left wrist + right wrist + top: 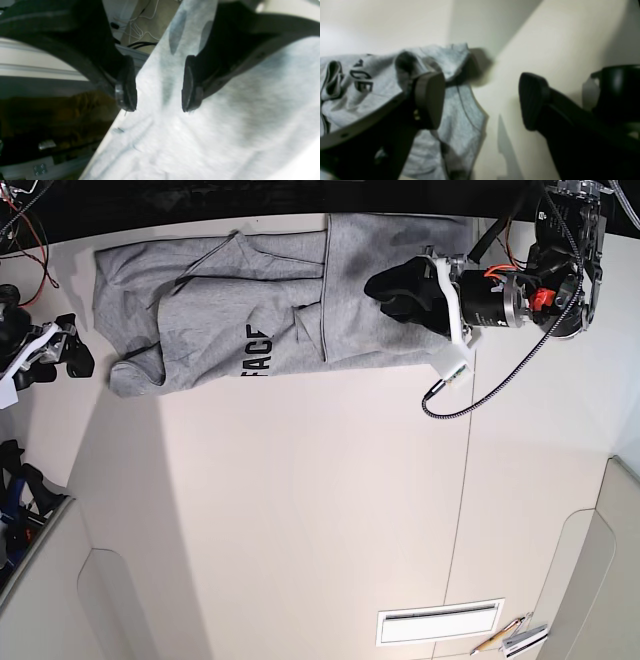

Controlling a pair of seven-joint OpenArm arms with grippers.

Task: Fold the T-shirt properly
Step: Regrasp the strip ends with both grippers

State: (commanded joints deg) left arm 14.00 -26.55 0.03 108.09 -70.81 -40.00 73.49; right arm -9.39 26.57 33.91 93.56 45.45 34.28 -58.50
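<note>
Grey T-shirt lettered "FACE" (partly folded under), left gripper and right gripper both spread, empty

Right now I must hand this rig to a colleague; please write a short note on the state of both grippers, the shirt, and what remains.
Left gripper: open, holding nothing, over the T-shirt near the far table edge.
Right gripper: open, empty, beside the shirt's other end, not touching it.
T-shirt: spread on the table, partly folded over itself, rumpled, black lettering showing.
Done: some cloth is turned over, neat and flat at one end.
Left: smooth it, then fold properly.
</note>
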